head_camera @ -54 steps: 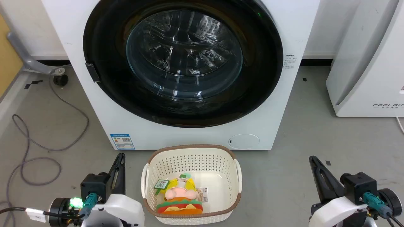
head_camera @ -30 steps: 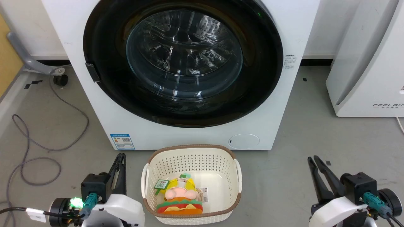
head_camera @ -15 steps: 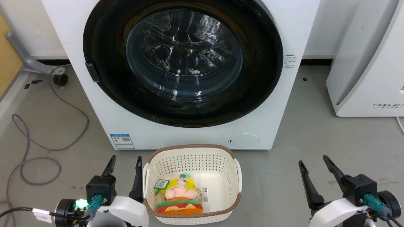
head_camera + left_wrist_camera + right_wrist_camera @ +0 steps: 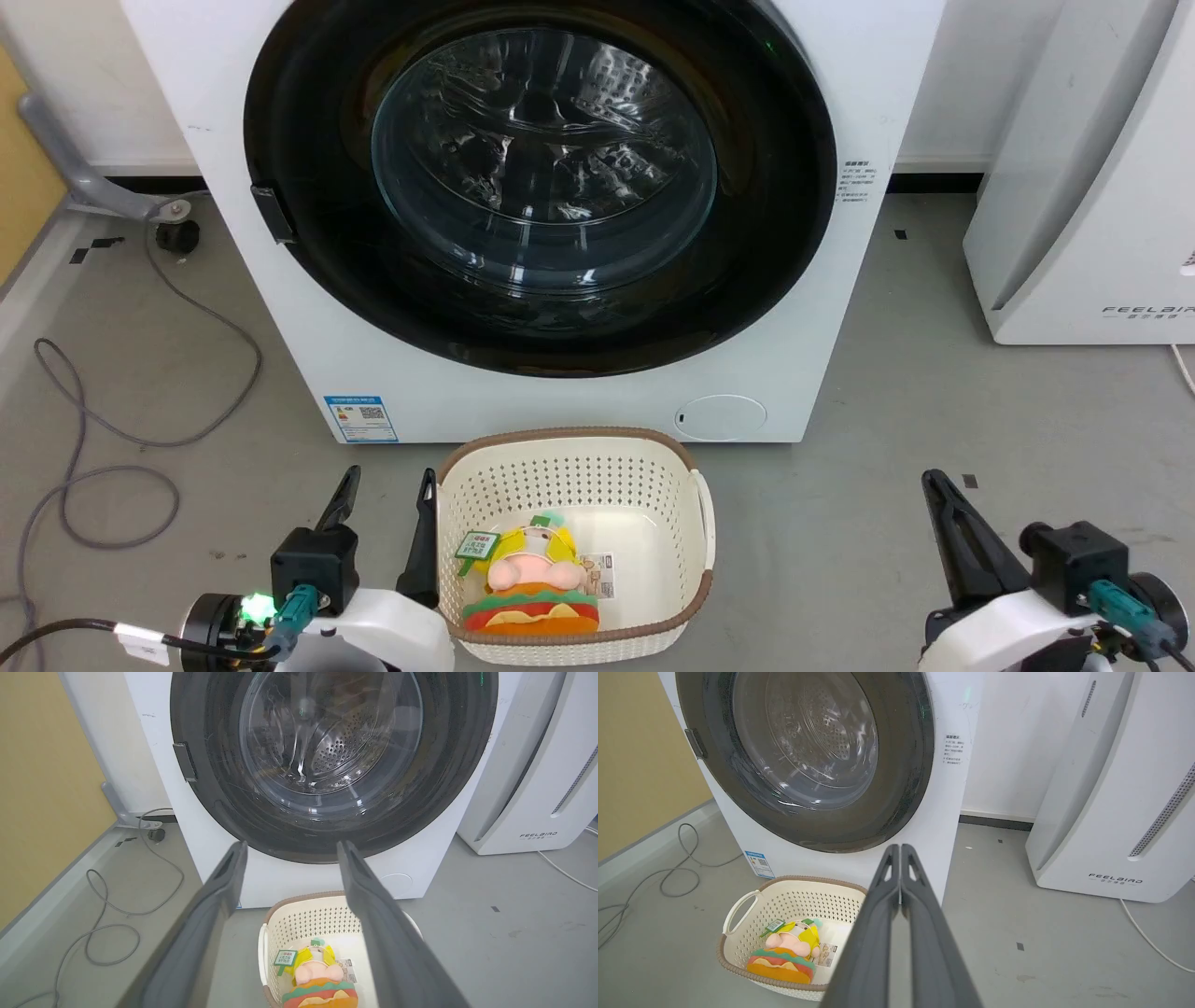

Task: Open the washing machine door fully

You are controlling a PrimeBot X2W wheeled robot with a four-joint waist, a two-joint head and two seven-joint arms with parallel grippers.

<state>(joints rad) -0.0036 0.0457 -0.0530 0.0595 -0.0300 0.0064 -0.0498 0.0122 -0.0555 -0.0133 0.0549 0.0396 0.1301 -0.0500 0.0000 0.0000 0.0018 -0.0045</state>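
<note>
Fingers have just changed on both arms: the left gripper (image 4: 391, 477) now stands spread wide and empty, just beside the basket (image 4: 569, 435), where a second ago it was nearly closed; the right gripper (image 4: 932, 480) opened briefly and is pressed together again, holding nothing; both hang low, well apart from the washing machine door (image 4: 544, 168), which lies flat against the washing machine (image 4: 560, 411), closed as before; opening it has seemingly not begun.

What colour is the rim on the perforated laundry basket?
Brown, on the cream perforated plastic basket; clearest in the head view.
</note>
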